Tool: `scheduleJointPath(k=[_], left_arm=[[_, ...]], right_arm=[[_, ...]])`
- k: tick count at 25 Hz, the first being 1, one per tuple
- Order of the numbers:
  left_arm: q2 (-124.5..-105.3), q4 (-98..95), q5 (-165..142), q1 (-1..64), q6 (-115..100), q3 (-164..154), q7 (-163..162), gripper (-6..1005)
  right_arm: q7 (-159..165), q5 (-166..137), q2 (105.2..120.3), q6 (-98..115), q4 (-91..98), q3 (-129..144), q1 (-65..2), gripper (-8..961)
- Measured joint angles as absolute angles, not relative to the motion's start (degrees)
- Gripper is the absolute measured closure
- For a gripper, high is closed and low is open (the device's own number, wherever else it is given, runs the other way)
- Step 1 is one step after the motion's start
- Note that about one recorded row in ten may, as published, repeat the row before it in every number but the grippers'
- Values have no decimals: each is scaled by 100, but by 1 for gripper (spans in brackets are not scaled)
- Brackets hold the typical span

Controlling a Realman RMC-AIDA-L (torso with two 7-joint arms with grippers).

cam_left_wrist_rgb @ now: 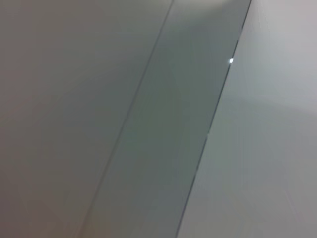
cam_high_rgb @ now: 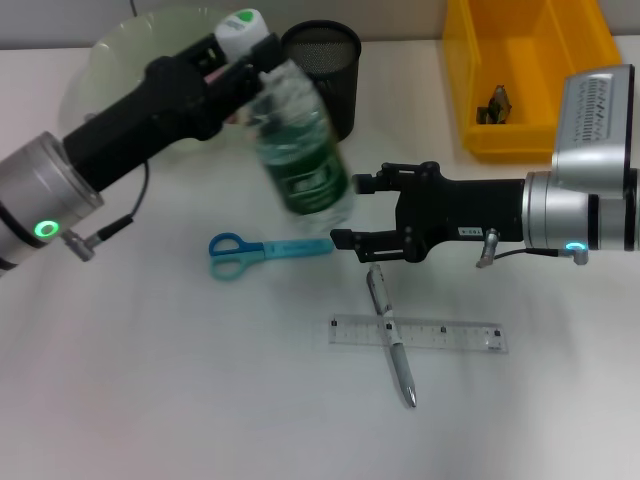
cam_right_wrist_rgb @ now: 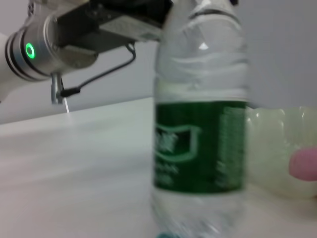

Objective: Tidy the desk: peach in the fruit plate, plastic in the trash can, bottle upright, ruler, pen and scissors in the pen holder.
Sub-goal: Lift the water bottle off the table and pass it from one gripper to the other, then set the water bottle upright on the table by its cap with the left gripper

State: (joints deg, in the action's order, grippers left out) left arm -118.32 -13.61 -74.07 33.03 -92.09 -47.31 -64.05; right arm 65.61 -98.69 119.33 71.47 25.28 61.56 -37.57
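Note:
My left gripper (cam_high_rgb: 243, 72) is shut on the neck of the clear bottle (cam_high_rgb: 300, 165), which has a green label and hangs tilted above the table with its white cap up-left. The bottle (cam_right_wrist_rgb: 200, 124) fills the middle of the right wrist view. My right gripper (cam_high_rgb: 350, 210) is open right beside the bottle's base. Blue scissors (cam_high_rgb: 260, 250), a silver pen (cam_high_rgb: 392, 340) and a clear ruler (cam_high_rgb: 430, 334) lie flat on the table, the pen crossing the ruler. The black mesh pen holder (cam_high_rgb: 330, 60) stands behind the bottle. The pink peach (cam_right_wrist_rgb: 304, 163) sits in the pale green fruit plate (cam_high_rgb: 115, 60).
A yellow bin (cam_high_rgb: 530, 130) stands at the back right with a small dark crumpled piece (cam_high_rgb: 495, 105) inside. The left wrist view shows only blank grey surfaces.

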Motion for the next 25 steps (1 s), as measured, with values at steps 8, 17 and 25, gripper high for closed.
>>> scheduleJointPath(k=[8, 17, 25], left_arm=[[-11803, -2148, -7412, 2769, -9186, -4441, -6476, 557], [-11747, -2284, -7452, 2452, -8716, -4274, -5935, 554], [-11752, -2293, -7428, 2265, -8468, -4144, -5514, 552]], right_arm=[[6433, -9872, 11933, 6920, 2433, 6210, -3691, 172], [6282, -9837, 11949, 6919, 2263, 6206, -3692, 172], [6279, -9825, 11953, 6921, 2209, 6214, -3691, 172]])
